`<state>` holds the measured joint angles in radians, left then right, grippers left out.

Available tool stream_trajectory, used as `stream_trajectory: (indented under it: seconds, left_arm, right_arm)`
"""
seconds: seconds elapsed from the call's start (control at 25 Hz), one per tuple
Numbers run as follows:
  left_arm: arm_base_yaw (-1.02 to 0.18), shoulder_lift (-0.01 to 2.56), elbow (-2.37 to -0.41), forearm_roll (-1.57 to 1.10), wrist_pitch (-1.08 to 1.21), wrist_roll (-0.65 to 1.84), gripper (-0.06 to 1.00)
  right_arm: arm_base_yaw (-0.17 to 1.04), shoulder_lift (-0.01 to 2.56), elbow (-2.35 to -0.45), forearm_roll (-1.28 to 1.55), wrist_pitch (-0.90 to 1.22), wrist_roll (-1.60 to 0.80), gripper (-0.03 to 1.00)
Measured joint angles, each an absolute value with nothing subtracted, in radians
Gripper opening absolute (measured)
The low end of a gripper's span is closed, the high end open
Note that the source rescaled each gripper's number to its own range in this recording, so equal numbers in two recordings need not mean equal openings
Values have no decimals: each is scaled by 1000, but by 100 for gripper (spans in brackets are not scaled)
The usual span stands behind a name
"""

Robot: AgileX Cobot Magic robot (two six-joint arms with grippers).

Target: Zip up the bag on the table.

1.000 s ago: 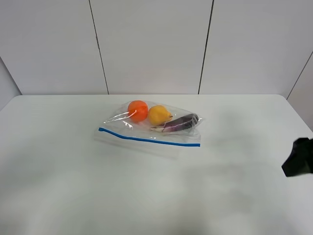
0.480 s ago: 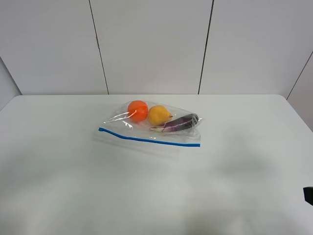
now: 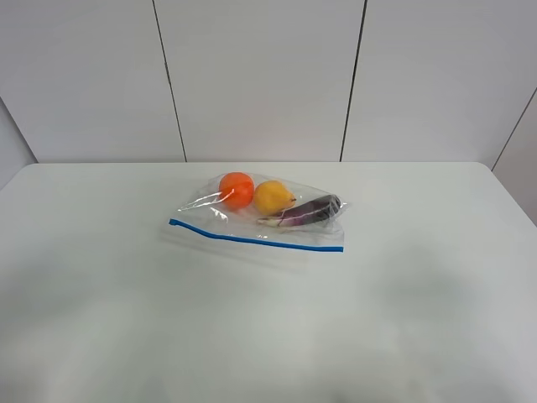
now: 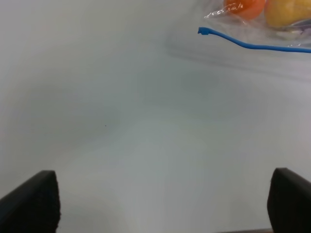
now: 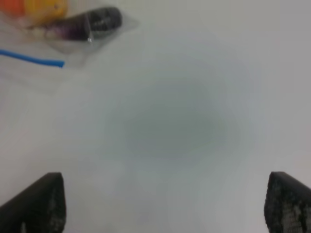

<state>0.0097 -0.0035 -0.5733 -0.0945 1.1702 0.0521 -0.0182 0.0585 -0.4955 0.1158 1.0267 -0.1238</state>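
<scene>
The clear plastic bag [image 3: 260,217] lies on the white table [image 3: 268,319], holding an orange [image 3: 237,190], a yellow pear [image 3: 273,197] and a purple eggplant [image 3: 312,210]. Its blue zipper strip [image 3: 256,239] runs along the near edge. Neither gripper shows in the exterior view. In the left wrist view my left gripper [image 4: 165,204] is open and empty, well short of the strip's end [image 4: 203,31]. In the right wrist view my right gripper [image 5: 163,204] is open and empty, far from the strip's other end [image 5: 53,62] and the eggplant [image 5: 92,23].
A grey panelled wall [image 3: 268,80] stands behind the table's far edge. The table's rounded corners show at the back left and back right.
The right arm, seen as a dark shape at the right edge of the exterior view, has drawn back out of that view. The bag has not moved.
</scene>
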Motion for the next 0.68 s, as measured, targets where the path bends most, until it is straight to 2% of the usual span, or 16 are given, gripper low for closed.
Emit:
stream_trajectory:
  seconds: [0.68]
  left_arm:
    - [10, -3, -573, -94, 1170, 52, 100]
  right_arm:
    - [-16, -5, -496, 116, 1028, -124, 89]
